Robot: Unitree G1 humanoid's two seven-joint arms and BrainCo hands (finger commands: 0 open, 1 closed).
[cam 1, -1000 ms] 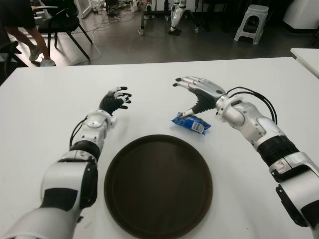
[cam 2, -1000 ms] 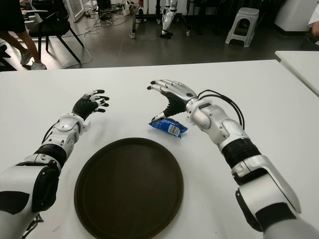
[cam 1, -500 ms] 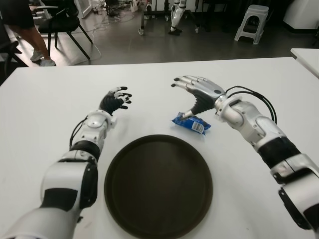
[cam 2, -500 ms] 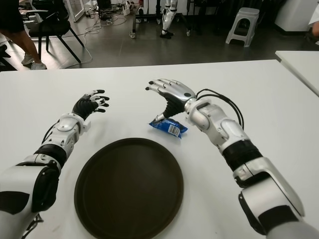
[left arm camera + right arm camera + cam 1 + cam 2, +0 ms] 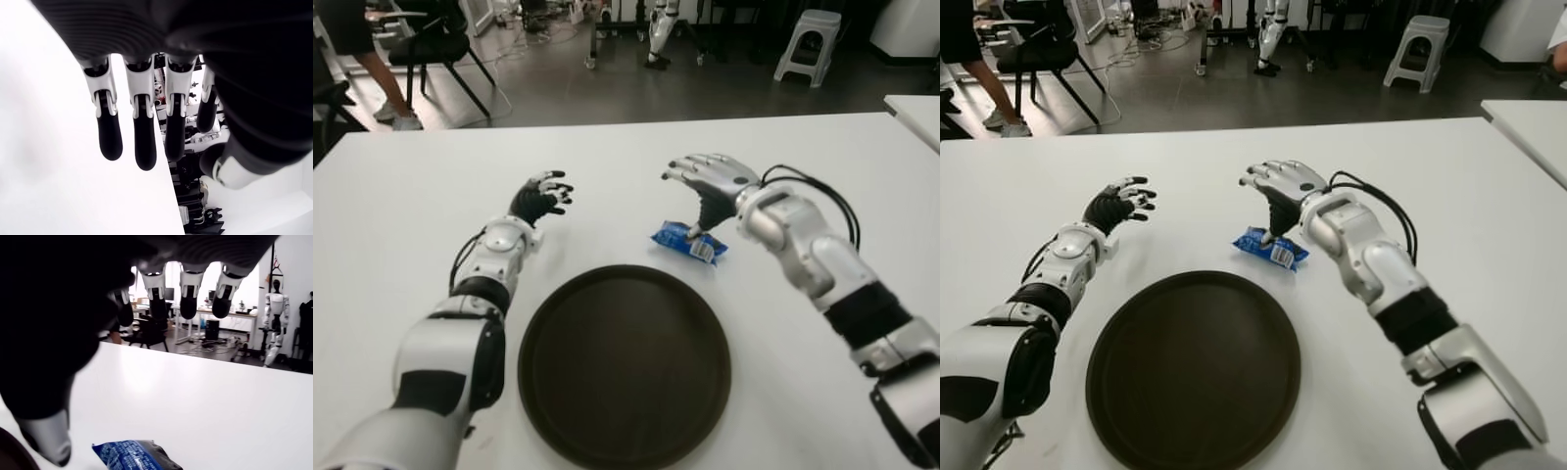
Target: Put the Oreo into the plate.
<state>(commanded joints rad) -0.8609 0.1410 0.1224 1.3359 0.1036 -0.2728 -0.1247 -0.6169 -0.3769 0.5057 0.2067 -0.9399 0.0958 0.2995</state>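
- I am hovering the silver right hand [image 5: 705,181] over the small blue crinkly Oreo packet [image 5: 689,242], which is lying flat on the white counter [image 5: 401,196] at centre frame, just above the upper right rim of the round dark brown plate [image 5: 625,370].
- Its fingers [image 5: 189,293] are spread and grasping nothing; the thumb tip is sitting at the packet's top edge, though I cannot tell whether it is touching.
- To do this step well, I am judging that the fingers should come down on the far side of the packet and the thumb on the near side, pinching across its short width, since the slick wrapper could slide away.
- The black-fingered left hand [image 5: 540,197] is showing at centre left, above the plate's left side, relaxed and empty.
- Nothing is standing between packet and plate; only the plate's raised rim needs clearing.
- Beyond the counter, along the top of the frame, I am seeing a black chair [image 5: 435,49] and a white stool [image 5: 803,44].
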